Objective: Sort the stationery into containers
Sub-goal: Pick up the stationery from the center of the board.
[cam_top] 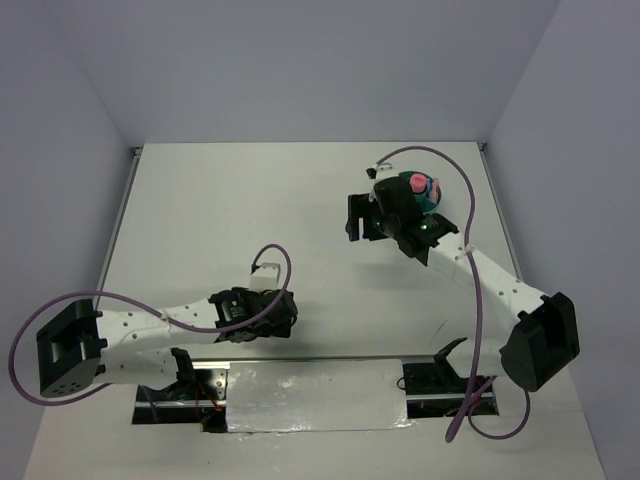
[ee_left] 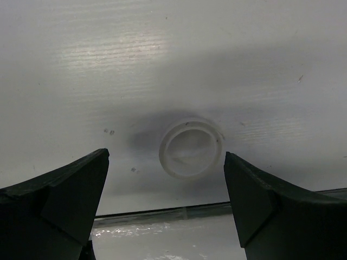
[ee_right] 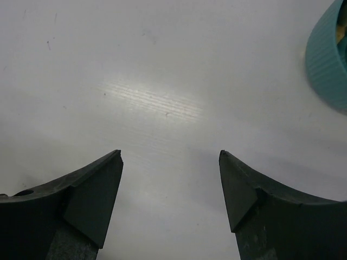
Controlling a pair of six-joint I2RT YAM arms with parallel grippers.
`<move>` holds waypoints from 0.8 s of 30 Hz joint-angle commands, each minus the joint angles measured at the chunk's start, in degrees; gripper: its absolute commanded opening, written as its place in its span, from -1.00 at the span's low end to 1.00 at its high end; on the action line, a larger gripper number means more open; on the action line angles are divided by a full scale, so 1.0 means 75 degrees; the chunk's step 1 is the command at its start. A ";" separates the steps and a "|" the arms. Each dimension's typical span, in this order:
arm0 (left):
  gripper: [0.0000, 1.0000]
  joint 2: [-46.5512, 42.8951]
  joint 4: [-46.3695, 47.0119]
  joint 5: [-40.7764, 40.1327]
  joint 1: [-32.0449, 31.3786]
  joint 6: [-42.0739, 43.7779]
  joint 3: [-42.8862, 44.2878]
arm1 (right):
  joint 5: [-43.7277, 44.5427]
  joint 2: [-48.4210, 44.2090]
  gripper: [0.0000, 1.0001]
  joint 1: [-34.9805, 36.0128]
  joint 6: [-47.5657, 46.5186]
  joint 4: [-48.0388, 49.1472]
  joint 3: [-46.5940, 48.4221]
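Clear ring (ee_left: pixel 191 148) | just beyond, centred on left gripper (ee_left: pixel 166 153) | jaws wide apart (empty)

Milky white ring (ee_left: pixel 191 148) on a white desk (cam_top: pixel 300 200) faintly streaked with grain. The organizer (ee_right: pixel 328 59) is teal, its wall finely ribbed, with a pink piece (cam_top: pixel 418 183) showing in it. Left pincer (ee_left: pixel 165 154) and right pincer (ee_right: pixel 171 154) are matt black. The white left arm (cam_top: pixel 150 330) and right arm (cam_top: pixel 495 283) have black joints and purple cables (cam_top: pixel 478 300), the right gripper two green lights (cam_top: pixel 424 226). Silver tape (cam_top: pixel 315 395) edges the desk.
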 commanded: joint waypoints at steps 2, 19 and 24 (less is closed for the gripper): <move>0.96 0.0155 0.0174 0.0097 -0.0109 -0.0499 -0.0202 | -0.0256 -0.0393 0.58 0.0429 0.0405 0.0311 -0.0599; 0.10 0.1714 0.1464 0.0554 -0.0343 -0.0217 -0.0378 | -0.1529 -0.0616 0.58 0.0735 0.0698 0.1071 -0.1630; -0.47 0.1445 0.2308 0.0207 -0.0963 0.0508 -0.0380 | -0.2738 -0.1131 0.56 0.0747 0.1212 0.1959 -0.2589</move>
